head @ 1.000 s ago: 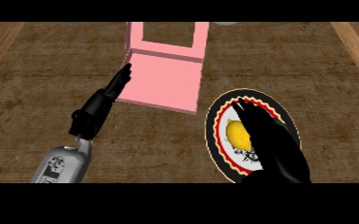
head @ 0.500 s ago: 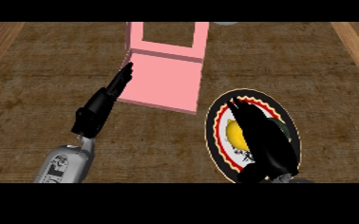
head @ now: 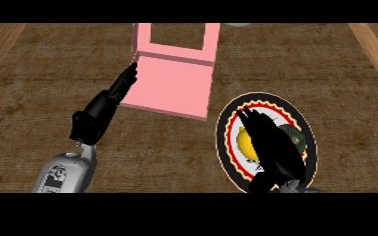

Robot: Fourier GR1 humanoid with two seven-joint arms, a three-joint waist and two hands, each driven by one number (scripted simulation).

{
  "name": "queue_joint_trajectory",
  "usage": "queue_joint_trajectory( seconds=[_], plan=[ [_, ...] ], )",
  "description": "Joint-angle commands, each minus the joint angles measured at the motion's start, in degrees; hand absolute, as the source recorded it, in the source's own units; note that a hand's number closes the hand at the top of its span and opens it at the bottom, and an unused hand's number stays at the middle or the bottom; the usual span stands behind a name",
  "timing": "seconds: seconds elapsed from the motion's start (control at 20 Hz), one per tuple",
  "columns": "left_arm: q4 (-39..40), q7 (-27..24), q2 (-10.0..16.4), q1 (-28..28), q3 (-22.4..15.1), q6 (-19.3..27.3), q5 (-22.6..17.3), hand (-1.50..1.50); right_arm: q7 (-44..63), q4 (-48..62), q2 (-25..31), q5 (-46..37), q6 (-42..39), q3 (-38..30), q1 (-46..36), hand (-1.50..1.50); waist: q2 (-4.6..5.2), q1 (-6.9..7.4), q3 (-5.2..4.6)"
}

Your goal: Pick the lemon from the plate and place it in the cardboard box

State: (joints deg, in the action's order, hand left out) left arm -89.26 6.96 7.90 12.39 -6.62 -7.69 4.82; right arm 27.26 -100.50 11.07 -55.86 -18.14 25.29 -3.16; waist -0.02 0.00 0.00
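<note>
Head view looks down on the brown wooden counter (head: 59, 60). Our job is to move the lemon into the box, and that is not done yet.

The small yellow lemon (head: 244, 142) lies on the round plate with the black rim and the red and cream ring (head: 221, 130). The plate sits near us, on the right side. Our black right hand (head: 269, 147) is right over the plate and covers most of the lemon, so only its left side peeks out. We think the hand is there to pick the lemon up. We cannot tell if this hand is open or has hold of the lemon. A little dark green thing (head: 297, 139) also lies on the plate, just right of the hand. We cannot tell what it is.

The pink cardboard box (head: 173, 82) is farther from us, up and left of the plate, near it but not touching it. Our black left hand (head: 111, 100) rests along the box's left side, with its fingers straight and open, holding nothing.
</note>
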Motion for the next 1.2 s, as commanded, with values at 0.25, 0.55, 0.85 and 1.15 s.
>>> queue_joint_trajectory(
  seconds=[0.25,0.55,0.85,1.15],
  plan=[
    [6.39,-3.87,-2.64,1.93,0.76,-0.01,2.95,0.0,-2.33,7.28,-2.5,-6.75,4.0,0.93,0.25,-1.5,0.05,-0.16,-0.01],
    [-3.05,0.24,-3.06,-2.68,0.01,-0.39,2.98,0.0,-4.57,10.0,-2.86,-5.4,2.32,-3.51,-2.17,1.5,-0.02,0.13,0.0],
    [-0.74,-1.91,-4.46,-3.75,-0.87,-0.64,3.79,0.0,-7.53,10.37,-1.59,-9.09,4.12,-1.09,-1.02,1.5,-0.04,0.04,0.0],
    [-0.79,0.45,-2.84,-0.17,2.49,-2.32,1.86,0.0,-2.67,11.91,-7.58,-15.42,8.27,1.13,-4.75,1.5,-0.01,0.11,-0.01]
  ],
)
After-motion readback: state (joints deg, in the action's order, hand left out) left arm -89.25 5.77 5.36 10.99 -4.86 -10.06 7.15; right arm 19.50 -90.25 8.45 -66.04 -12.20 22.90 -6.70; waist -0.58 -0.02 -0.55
